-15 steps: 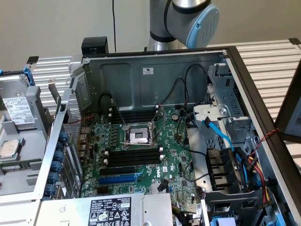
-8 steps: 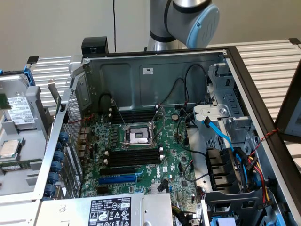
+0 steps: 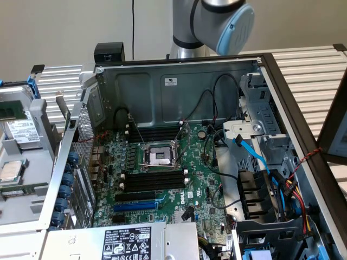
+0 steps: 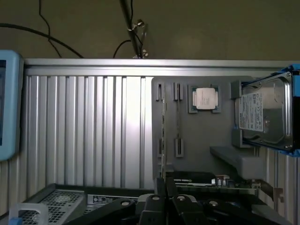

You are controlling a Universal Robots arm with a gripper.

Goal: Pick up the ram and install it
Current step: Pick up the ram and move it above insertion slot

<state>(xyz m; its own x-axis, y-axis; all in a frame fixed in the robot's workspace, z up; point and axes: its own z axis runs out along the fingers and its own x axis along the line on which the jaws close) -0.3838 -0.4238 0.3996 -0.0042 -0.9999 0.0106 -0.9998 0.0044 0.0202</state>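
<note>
- The computer case (image 3: 179, 81) lies open, and its black memory slots (image 3: 154, 180) are seen empty.
- The ram (image 4: 163, 131) is seen edge-on above the grey tray (image 4: 215, 140), at the gripper's tips.
- The jaws are closed on the ram. They should stay closed and carry the stick to the slots.

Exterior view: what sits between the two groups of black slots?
A metal processor socket, between upper slots and lower slots, seen in exterior view.

Arm (image 3: 217, 21) raised high, jaws seemingly closed.
</note>
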